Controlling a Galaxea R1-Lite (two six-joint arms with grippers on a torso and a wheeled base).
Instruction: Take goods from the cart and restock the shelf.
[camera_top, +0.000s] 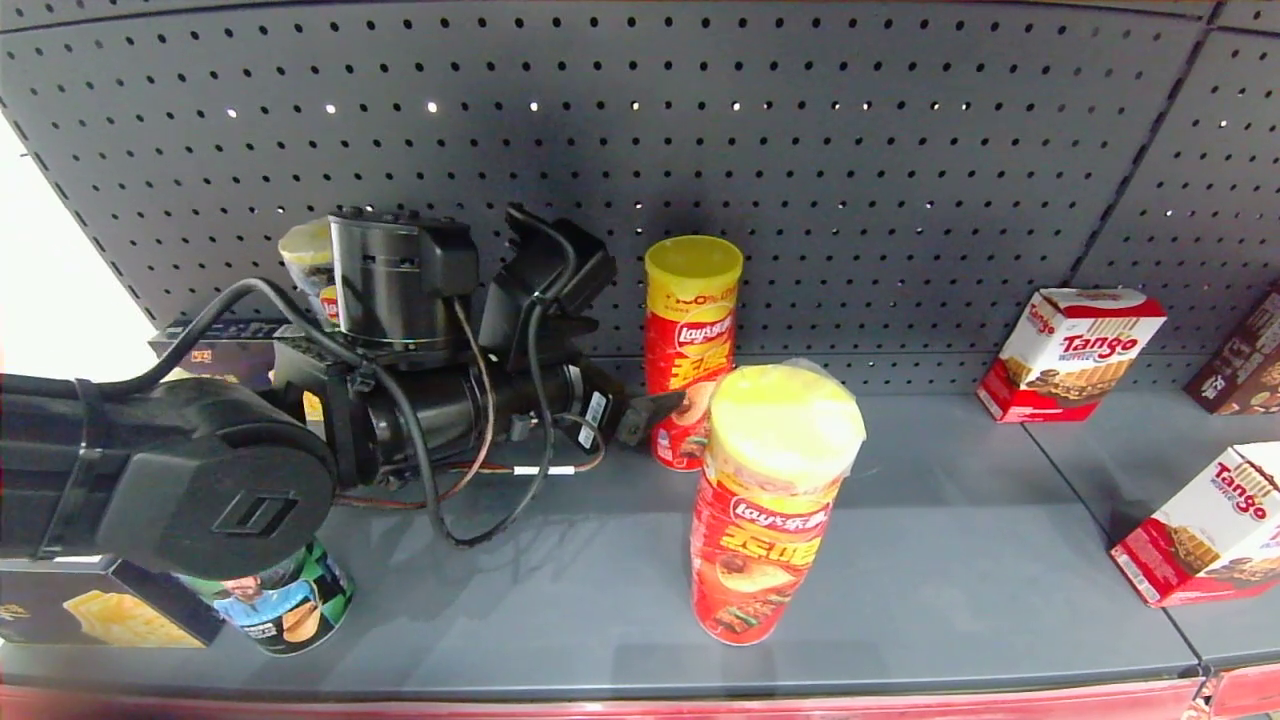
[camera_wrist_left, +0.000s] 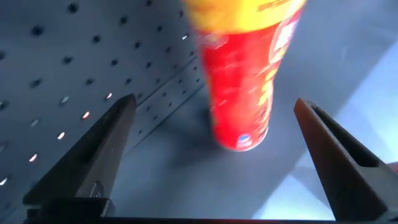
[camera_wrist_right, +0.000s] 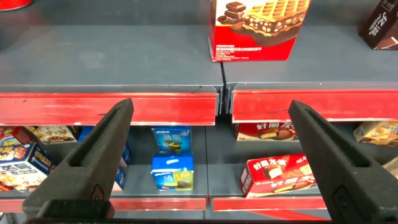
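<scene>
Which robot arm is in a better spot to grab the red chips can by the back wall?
Left, likely. The left gripper is open with that can between its fingers. The right gripper points at lower shelves, away from it.

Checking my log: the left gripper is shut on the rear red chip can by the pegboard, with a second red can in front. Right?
Not shut: the left wrist view shows the left gripper open, fingers wide apart and clear of the rear red chip can. The second red can does stand in front.
</scene>
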